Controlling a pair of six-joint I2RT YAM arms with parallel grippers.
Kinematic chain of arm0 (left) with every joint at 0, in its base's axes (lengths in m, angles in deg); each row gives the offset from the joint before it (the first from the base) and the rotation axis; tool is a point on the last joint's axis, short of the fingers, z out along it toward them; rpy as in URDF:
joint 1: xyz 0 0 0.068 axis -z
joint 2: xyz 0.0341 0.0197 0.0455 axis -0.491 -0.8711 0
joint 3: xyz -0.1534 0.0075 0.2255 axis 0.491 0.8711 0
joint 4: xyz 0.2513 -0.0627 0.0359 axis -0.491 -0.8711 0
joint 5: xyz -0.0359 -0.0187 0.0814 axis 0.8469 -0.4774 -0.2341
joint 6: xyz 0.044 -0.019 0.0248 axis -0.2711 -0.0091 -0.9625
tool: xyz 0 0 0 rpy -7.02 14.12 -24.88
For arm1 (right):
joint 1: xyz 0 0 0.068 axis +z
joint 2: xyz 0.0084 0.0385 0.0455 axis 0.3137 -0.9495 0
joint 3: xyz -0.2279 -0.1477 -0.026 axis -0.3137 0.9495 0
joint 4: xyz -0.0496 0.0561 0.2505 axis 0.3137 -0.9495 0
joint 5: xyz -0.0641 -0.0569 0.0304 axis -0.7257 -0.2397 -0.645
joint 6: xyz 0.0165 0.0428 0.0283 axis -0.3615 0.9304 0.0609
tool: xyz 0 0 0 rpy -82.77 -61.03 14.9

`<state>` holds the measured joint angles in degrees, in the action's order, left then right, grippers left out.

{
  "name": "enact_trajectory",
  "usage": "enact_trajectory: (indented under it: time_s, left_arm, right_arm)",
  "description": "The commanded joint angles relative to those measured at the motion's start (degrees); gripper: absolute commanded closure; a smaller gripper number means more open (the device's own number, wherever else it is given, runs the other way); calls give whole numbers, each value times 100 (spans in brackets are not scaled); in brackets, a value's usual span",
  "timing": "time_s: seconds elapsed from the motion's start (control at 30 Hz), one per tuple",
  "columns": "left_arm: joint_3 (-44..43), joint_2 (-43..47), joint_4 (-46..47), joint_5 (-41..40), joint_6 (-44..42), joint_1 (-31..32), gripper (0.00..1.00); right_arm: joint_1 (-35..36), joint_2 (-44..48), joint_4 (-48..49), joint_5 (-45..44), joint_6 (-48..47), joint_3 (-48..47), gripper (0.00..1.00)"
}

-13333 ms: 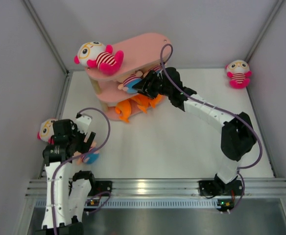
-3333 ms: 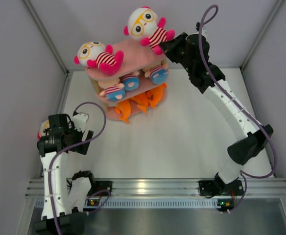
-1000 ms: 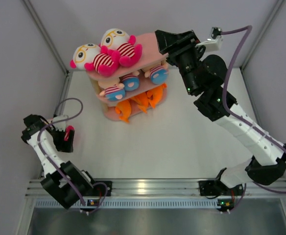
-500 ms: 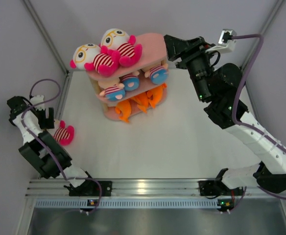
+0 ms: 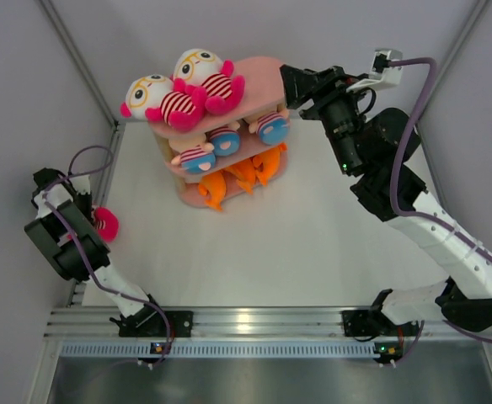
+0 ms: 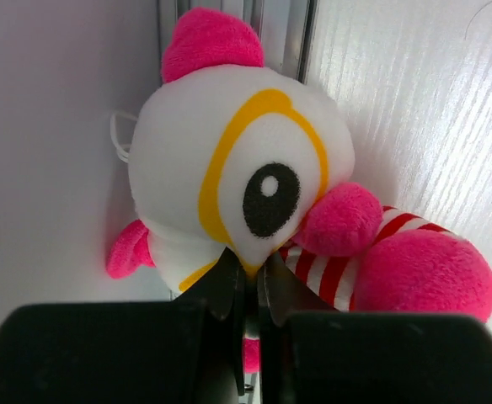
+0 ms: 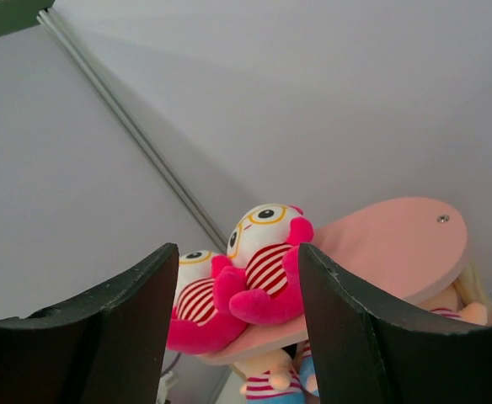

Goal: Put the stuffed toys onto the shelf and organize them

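Observation:
The pink shelf (image 5: 259, 71) stands at the back left. Two white-headed stuffed toys (image 5: 149, 94) (image 5: 197, 67) lie on its top board, peach-headed dolls (image 5: 197, 156) fill the middle tier and orange sharks (image 5: 229, 181) the bottom. A third white-headed doll (image 6: 237, 168) lies against the left wall, only its magenta foot (image 5: 104, 223) visible from above. My left gripper (image 6: 250, 273) is shut, pinching fabric at the bottom of its head. My right gripper (image 5: 292, 84) hangs open beside the top board's right end (image 7: 389, 240), holding nothing.
The left wall (image 6: 52, 126) and a metal floor rail (image 6: 280, 34) sit right behind the held doll. Grey walls enclose the white table (image 5: 313, 244) on three sides. An aluminium rail (image 5: 254, 324) runs along the near edge.
My left gripper has closed on the doll by the left wall, and the left arm has shifted over it. The right arm has risen and moved sideways.

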<state>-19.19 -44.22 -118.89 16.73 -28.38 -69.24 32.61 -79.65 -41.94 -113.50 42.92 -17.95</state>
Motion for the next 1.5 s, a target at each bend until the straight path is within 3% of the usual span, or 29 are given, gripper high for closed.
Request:
enact_trajectory:
  time_s: [0.0, 0.13, 0.37, 0.53, 0.67, 0.87, 1.1, 1.23, 1.47]
  left_arm:
    - [239, 117, -5, 359, 4, -7, 100]
    - [748, 995, -285, 921, -207, 2, 100]
    - [1048, 2989, -2033, 2176, -961, -7, 100]
    - [1189, 3905, -3440, 2802, -1814, 125, 100]
    - [1233, 4476, -4328, 3057, -2640, 790, 100]
    - [1303, 4855, -4602, 3348, -2256, 2223, 100]
    - [1250, 4890, -4602, 3251, -2044, 2410, 100]
    - [1277, 4917, -4602, 3225, -2018, 2445, 100]
    - [1242, 4891, -4602, 3260, -2044, 2454, 100]
  right_arm:
    - [96, 104, -158, 197, -436, -47, 41]
    - [122, 280, -404, 1135, -1288, 32, 42]
    - [412, 552, -1617, 4216, -3283, 444, 43]
    - [1062, 632, -1784, 5311, -4330, 1560, 41]
    - [1300, 309, -1548, 6119, -4393, 2036, 36]
    - [1449, -650, -1004, 6323, -3779, 1772, 36]
    - [1687, -1714, -29, 6446, -3154, 1553, 35]
    - [1792, -2302, 385, 6044, -2811, 1351, 33]
    - [1959, -2892, 545, 5699, -2600, 1192, 33]
